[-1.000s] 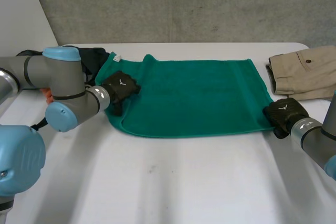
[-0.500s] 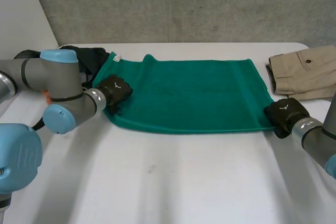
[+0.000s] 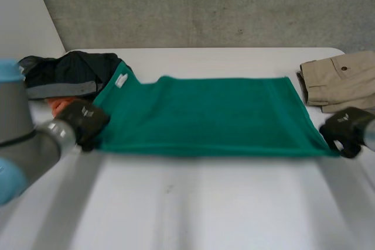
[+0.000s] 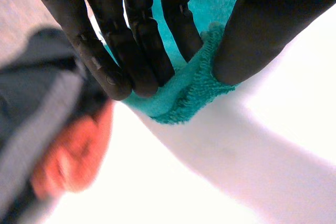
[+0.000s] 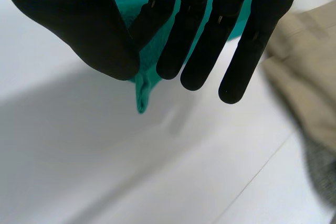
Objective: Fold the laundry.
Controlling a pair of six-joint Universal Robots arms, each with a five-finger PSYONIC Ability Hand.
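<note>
The white tabletop (image 3: 193, 203) is bare closest in. Just past it runs the near edge of a green towel (image 3: 217, 115), straight and taut between the two robot hands.

The left robot hand (image 3: 85, 122) has the near left corner. Its wrist view shows straight fingers (image 4: 134, 51) and the thumb pinching the thick terry hem, with a small tip of cloth poking out past the grip. The right robot hand (image 3: 345, 128) pinches the near right corner the same way, a little point of cloth hanging under its thumb.

From there the towel spreads flat across the middle of the tabletop to its far edge, where a white label (image 3: 121, 80) shows at the far left corner.

It looks soft, limp and light. The looped pile should give good grip, but the middle will likely sag if the edge is lifted. The hemmed corners, where both hands already are, seem the best hold, and moving them together should keep the edge straight.

An orange item (image 3: 55, 105) lies beside the left robot hand, with dark clothes (image 3: 70, 71) heaped behind it. Beige trousers (image 3: 343, 77) lie folded at the far right, apart from the towel, and a grey wall (image 3: 205, 4) stands behind everything
</note>
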